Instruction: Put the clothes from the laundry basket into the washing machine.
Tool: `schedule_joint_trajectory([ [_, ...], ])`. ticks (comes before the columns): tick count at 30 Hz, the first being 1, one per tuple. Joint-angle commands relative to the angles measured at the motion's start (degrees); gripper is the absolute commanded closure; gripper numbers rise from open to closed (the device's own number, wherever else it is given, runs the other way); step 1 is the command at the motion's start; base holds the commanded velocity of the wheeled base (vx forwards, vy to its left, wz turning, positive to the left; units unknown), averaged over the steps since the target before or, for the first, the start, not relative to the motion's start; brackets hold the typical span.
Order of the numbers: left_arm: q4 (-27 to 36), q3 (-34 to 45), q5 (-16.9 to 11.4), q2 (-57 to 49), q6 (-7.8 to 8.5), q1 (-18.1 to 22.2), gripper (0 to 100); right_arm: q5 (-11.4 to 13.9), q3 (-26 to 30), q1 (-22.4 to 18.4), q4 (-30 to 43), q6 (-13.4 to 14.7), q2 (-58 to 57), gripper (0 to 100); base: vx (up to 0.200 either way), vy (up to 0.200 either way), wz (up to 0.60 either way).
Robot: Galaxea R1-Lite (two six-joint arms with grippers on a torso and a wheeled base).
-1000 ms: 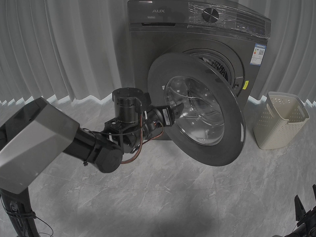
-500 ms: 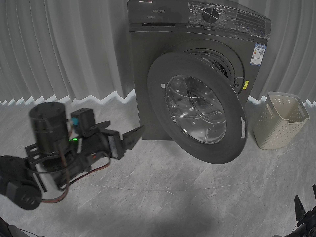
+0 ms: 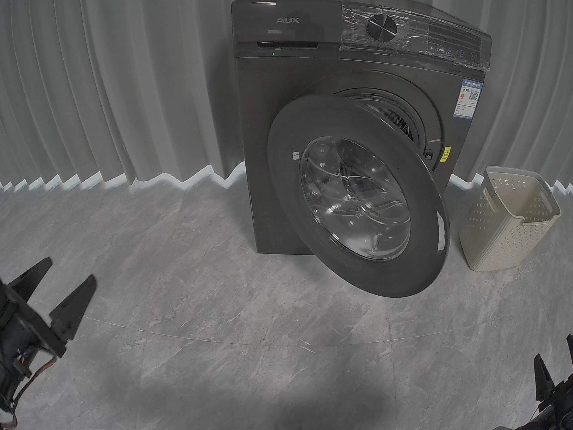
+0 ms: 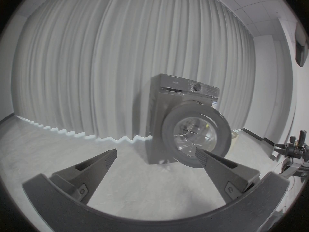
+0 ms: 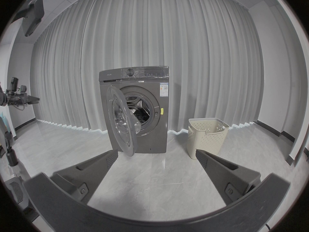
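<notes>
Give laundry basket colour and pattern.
Plain cream; the laundry basket has sides perforated with small holes. Best in the right wrist view.

This looks like a staged laundry corner in a test room. A washer point(image 3: 280, 91) stands alone on a grey stone-look tile floor point(image 3: 239, 329) with a basket point(image 3: 507, 228) just beside it. Pale pleated curtains point(image 3: 119, 79) run from the floor up to a panelled ceiling point(image 4: 257, 13).
</notes>
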Motion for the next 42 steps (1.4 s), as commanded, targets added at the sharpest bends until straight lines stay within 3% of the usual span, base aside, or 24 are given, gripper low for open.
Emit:
schedule_joint_trajectory([
  [1,9.9,10.0,-2.4,-26.0,2.09,14.7,0,0.1,1.0,-0.1,0.0,0.4,-0.9,0,0.0,0.0,0.0],
  [4,12.6,11.8,-3.2,-29.9,2.71,16.6,0,0.5,-0.4,0.0,-1.8,0.6,-0.9,0,0.0,0.0,0.0],
  [8,20.9,11.8,-4.2,-37.2,3.32,19.0,0,2.7,-12.8,1.0,-0.4,2.0,2.9,0,0.0,0.0,0.0],
  [12,29.0,11.8,-5.9,-41.9,3.59,21.2,0,11.8,-15.3,2.7,0.3,2.1,16.7,0,0.0,0.0,0.0],
  [13,29.0,11.8,-5.9,-41.9,3.59,21.2,0,11.8,-15.3,2.7,0.3,2.1,16.7,0,0.0,0.0,0.0],
  [15,33.9,11.7,-8.2,-47.1,3.67,23.8,0,16.8,-15.4,3.2,-6.1,2.9,30.6,0,0.0,0.0,0.0],
  [17,33.6,11.7,-8.8,-47.5,3.76,24.0,0,18.2,-15.4,3.3,-13.4,3.4,40.8,0,0.0,0.0,0.0],
  [20,33.5,11.7,-8.7,-47.5,3.67,23.9,0,18.5,-15.4,5.0,-24.8,2.9,53.7,0,0.0,0.0,0.0],
  [23,33.5,11.7,-8.7,-47.5,4.55,23.8,0,17.6,-15.5,9.7,-35.1,3.3,64.0,0,0.0,0.0,0.0],
  [27,33.4,11.7,-7.2,-47.5,4.29,23.8,0,16.6,-15.8,11.9,-38.7,3.3,70.1,0,0.0,0.0,0.0],
  [28,34.0,11.4,-4.7,-47.5,3.76,23.7,0,15.8,-16.3,12.8,-39.2,3.1,72.6,0,0.0,0.0,0.0],
  [31,34.0,11.4,-4.4,-47.5,3.32,23.7,0,15.6,-17.2,13.8,-39.3,3.3,74.4,0,0.0,0.0,0.0],
  [32,34.0,11.5,-5.3,-47.5,4.03,23.8,0,15.6,-18.8,14.7,-39.3,3.5,76.9,0,0.0,0.0,0.0],
  [33,34.5,11.3,-10.6,-47.5,3.76,23.8,0,15.6,-19.9,14.9,-39.4,3.6,78.7,0,0.0,0.0,0.0],
  [35,34.6,11.2,-17.0,-47.5,1.65,23.8,0,15.5,-21.4,14.9,-39.5,4.0,80.9,0,0.0,0.0,0.0],
  [37,34.0,11.5,-13.6,-47.5,-1.78,23.8,0,15.4,-22.5,14.7,-40.0,4.5,82.6,0,0.0,0.0,0.0],
  [38,33.4,11.7,-9.2,-47.5,-2.92,23.8,0,15.4,-22.7,14.6,-40.6,4.9,83.1,0,0.0,0.0,0.0],
  [40,33.6,11.7,-3.8,-47.5,-0.9,23.8,0,14.1,-23.0,14.5,-41.7,5.1,84.3,0,0.0,0.0,0.0],
  [41,33.7,11.6,-3.8,-47.5,2.0,23.8,0,12.5,-23.5,14.5,-42.6,5.2,85.5,0,0.0,0.0,0.0],
  [42,33.9,11.5,-4.5,-47.5,3.76,23.8,0,11.3,-24.1,14.7,-43.3,5.3,86.5,0,0.0,0.0,0.0],
])
